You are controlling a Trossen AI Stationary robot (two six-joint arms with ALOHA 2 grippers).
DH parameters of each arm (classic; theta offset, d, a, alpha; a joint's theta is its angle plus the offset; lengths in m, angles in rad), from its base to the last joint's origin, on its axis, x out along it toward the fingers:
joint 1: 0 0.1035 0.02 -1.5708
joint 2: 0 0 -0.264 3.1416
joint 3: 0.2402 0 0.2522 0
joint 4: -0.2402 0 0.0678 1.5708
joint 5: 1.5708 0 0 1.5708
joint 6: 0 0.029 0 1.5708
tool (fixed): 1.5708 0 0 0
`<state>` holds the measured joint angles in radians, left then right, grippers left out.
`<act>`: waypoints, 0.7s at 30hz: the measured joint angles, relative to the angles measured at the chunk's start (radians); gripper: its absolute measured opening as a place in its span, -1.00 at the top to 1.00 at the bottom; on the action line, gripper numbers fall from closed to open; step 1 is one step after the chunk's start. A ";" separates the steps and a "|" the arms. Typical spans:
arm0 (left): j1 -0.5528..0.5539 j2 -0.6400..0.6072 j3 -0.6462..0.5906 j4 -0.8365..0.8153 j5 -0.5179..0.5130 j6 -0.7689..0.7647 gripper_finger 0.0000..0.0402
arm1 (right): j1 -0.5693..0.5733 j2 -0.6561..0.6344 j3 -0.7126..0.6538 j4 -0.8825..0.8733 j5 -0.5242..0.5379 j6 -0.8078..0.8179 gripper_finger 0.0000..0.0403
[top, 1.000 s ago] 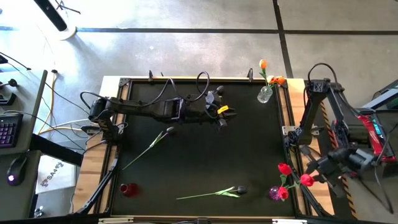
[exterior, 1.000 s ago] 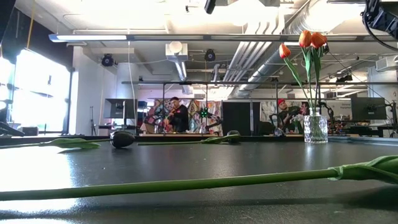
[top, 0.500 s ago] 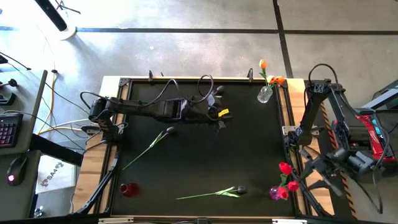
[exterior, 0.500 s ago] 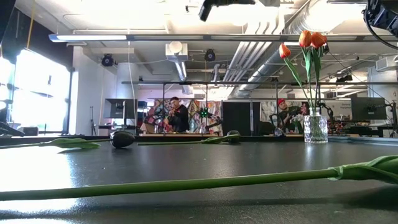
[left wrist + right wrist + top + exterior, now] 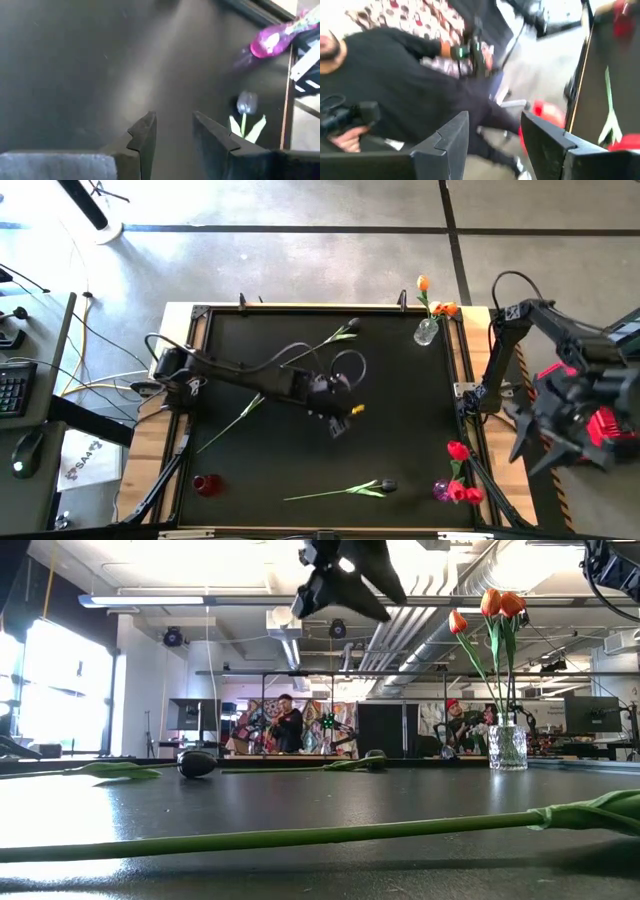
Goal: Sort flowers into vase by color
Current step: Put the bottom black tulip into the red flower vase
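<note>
While no readable writing shows anywhere, the left gripper (image 5: 338,423) hangs over the black table (image 5: 400,420), its jaws apart and empty. Thin-stemmed tulips (image 5: 340,491) lie scattered; orange ones fill a ribbed glass vase (image 5: 426,331). Off the table's edge, the right gripper (image 5: 492,132) is also parted, empty.

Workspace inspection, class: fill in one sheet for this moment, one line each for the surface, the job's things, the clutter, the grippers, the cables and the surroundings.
Surface: black table top, wooden edges.
Job's things: clear vase at the far right corner holds orange tulips; purple vase at the near right corner holds red tulips; red vase at the near left is empty; three dark tulips lie loose.
Clutter: nothing seen.
Grippers: left gripper over mid-table, open, empty; right gripper off the table's right side, open, empty.
Cables: looped along the left arm.
Surroundings: keyboard on a desk at left; a person beyond the table.
</note>
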<state>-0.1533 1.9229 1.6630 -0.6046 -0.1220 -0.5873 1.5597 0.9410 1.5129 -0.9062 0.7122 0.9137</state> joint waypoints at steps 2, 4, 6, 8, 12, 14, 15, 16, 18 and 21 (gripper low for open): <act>-0.020 0.013 0.000 -0.026 0.024 -0.026 0.44 | 0.000 0.005 0.042 0.001 0.055 -0.060 0.16; -0.048 0.016 0.000 -0.012 0.037 -0.040 0.44 | 0.000 0.011 0.082 0.002 0.130 -0.118 0.16; -0.081 0.015 0.000 0.011 0.034 -0.039 0.44 | -0.001 0.017 0.119 0.002 0.217 -0.167 0.16; -0.116 0.022 0.001 0.053 0.005 -0.026 0.44 | -0.002 0.024 0.155 0.006 0.310 -0.210 0.16; -0.166 0.073 0.002 0.185 -0.021 0.082 0.44 | -0.002 0.039 0.215 0.016 0.495 -0.283 0.16; -0.174 0.117 0.002 0.258 0.027 0.125 0.44 | -0.002 0.047 0.236 0.020 0.564 -0.309 0.16; -0.176 0.140 0.002 0.291 0.059 0.137 0.44 | -0.004 0.053 0.244 0.024 0.590 -0.322 0.16; -0.176 0.164 0.002 0.309 0.084 0.148 0.44 | -0.010 0.059 0.250 0.029 0.613 -0.335 0.16; -0.175 0.206 0.001 0.312 0.109 0.152 0.44 | -0.038 0.074 0.258 0.046 0.643 -0.359 0.16; -0.182 0.243 0.000 0.305 0.144 0.149 0.44 | -0.096 0.097 0.265 0.077 0.647 -0.388 0.16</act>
<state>-0.3353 2.1654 1.6634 -0.2998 0.0221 -0.4387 1.4633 1.0382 1.7779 -0.8289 1.3593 0.5255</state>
